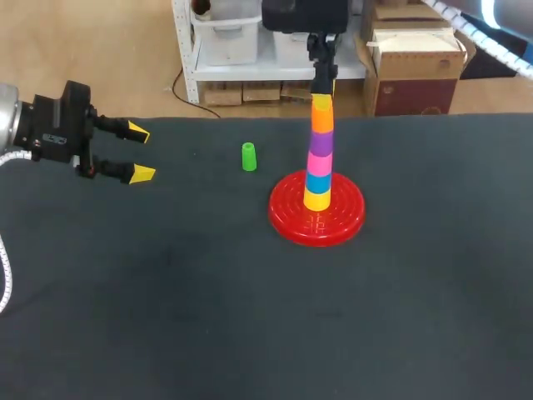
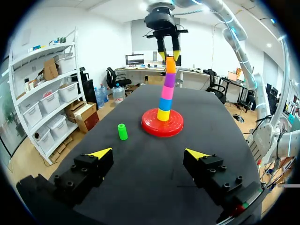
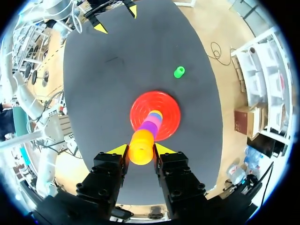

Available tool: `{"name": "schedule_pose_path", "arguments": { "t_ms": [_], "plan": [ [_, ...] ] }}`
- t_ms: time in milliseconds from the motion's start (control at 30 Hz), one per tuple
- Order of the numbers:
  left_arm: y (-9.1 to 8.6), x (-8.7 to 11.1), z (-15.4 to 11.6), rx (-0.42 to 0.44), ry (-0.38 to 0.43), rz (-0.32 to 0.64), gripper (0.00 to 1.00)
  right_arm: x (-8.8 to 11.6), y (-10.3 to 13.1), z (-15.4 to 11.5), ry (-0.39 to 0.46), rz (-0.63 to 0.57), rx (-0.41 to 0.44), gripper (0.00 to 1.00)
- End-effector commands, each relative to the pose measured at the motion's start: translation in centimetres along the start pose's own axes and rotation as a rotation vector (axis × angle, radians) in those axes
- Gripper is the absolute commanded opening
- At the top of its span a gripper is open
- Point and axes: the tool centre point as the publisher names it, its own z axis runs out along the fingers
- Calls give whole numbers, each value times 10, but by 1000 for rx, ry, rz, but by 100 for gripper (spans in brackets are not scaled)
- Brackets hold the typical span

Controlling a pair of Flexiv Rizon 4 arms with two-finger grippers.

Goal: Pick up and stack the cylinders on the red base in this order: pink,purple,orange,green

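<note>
Red base (image 1: pixel 316 221): mid-table (image 1: pixel 166 317). Stack on it, bottom up: yellow cyl. (image 1: pixel 316 199), blue cyl. (image 1: pixel 318 180), pink cyl. (image 1: pixel 320 160), purple cyl. (image 1: pixel 321 140), orange cyl. (image 1: pixel 321 117).
R gripper (image 3: pixel 141 149): over stack, fingers clamped on orange cyl.
Green cyl. (image 1: pixel 248 157): upright on table, near base, not touching.
L gripper (image 1: pixel 137 153): fingers apart, empty, well apart from green cyl.

We look down on a table (image 1: pixel 166 317) with a dark, matte charcoal top that looks like cloth or felt. It lies flat and even. Here and there we make out faint lighter smudges on the surface. In the head view its far edge runs straight across, and the dark top fills everything nearer than that.
</note>
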Motion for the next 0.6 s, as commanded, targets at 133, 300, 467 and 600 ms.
{"name": "schedule_pose_path", "arguments": {
  "t_ms": [133, 300, 467, 600],
  "plan": [
    [-1, 2, 0, -3, -5, 3, 100, 15, 13, 27, -85, 79, 308, 0],
    [-1, 2, 0, -3, -5, 3, 100, 7, 4, 20, -98, 95, 380, 0],
    [-1, 2, 0, -3, -5, 3, 100, 0, -2, 16, -103, 85, 408, 0],
    [-1, 2, 0, -3, -5, 3, 100, -1, -4, 14, -108, 94, 423, 0]
  ]
}}
